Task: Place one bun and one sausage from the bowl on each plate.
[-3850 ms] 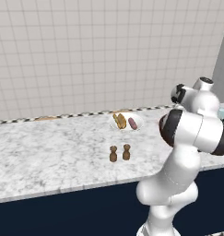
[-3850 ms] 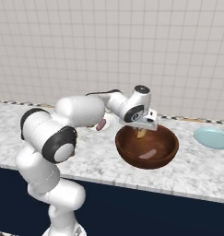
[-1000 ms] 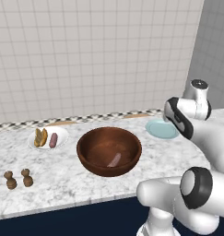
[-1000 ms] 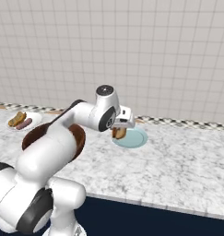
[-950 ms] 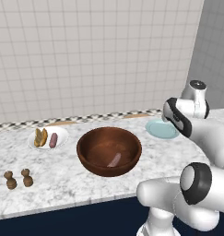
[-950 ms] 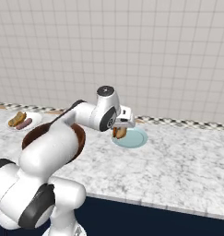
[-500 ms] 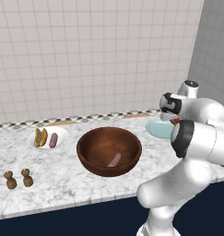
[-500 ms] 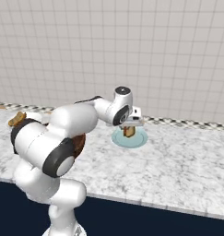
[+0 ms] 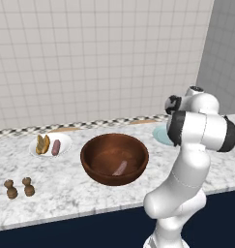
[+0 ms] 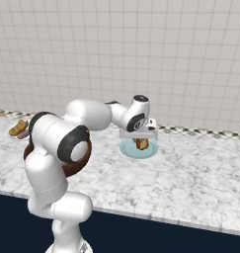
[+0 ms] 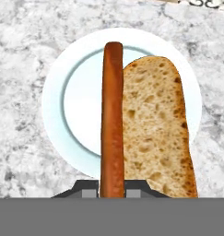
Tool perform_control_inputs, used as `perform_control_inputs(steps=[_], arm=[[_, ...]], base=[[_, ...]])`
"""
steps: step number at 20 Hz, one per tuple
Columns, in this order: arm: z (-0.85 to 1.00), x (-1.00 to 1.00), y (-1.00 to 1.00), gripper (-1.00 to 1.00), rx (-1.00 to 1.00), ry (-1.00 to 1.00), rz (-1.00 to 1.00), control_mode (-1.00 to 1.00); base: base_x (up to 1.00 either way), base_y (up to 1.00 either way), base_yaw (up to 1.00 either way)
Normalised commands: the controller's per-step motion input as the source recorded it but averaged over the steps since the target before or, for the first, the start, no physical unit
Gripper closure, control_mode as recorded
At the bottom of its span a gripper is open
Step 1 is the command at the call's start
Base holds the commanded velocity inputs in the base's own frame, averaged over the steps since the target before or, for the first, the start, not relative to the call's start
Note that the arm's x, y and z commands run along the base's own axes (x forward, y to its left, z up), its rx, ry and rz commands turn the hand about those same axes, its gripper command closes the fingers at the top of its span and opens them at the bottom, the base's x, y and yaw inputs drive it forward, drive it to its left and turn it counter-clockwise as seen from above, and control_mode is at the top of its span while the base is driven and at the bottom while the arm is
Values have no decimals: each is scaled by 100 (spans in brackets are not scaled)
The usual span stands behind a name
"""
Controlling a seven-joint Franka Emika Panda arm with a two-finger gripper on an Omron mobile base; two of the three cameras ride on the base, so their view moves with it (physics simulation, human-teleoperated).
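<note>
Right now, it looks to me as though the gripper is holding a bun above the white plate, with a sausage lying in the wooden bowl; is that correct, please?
Not quite: the plate under the gripper is the pale blue-teal plate, as the hand view shows. The white plate already carries its own food. The rest stands: a bun held above it, a sausage in the wooden bowl.

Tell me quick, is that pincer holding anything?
Pincer: closed on a bun, above the blue plate.
</note>
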Motion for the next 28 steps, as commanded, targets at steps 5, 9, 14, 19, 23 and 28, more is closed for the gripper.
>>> perform_control_inputs(steps=[5, 9, 14, 19, 23, 28], arm=[[-24, 34, -6, 100, 0, 0, 7, -100], [-34, 25, -8, 100, 0, 0, 5, -100], [-29, 14, -14, -100, 0, 0, 4, -100], [-1, 1, 1, -100, 0, 0, 0, -100], [6, 0, 26, -100, -1, -2, 0, -100], [62, -19, 88, -100, -10, -3, 1, -100]], base=[[0, 0, 0], [0, 0, 0], [0, 0, 0], [0, 0, 0], [0, 0, 0], [0, 0, 0]])
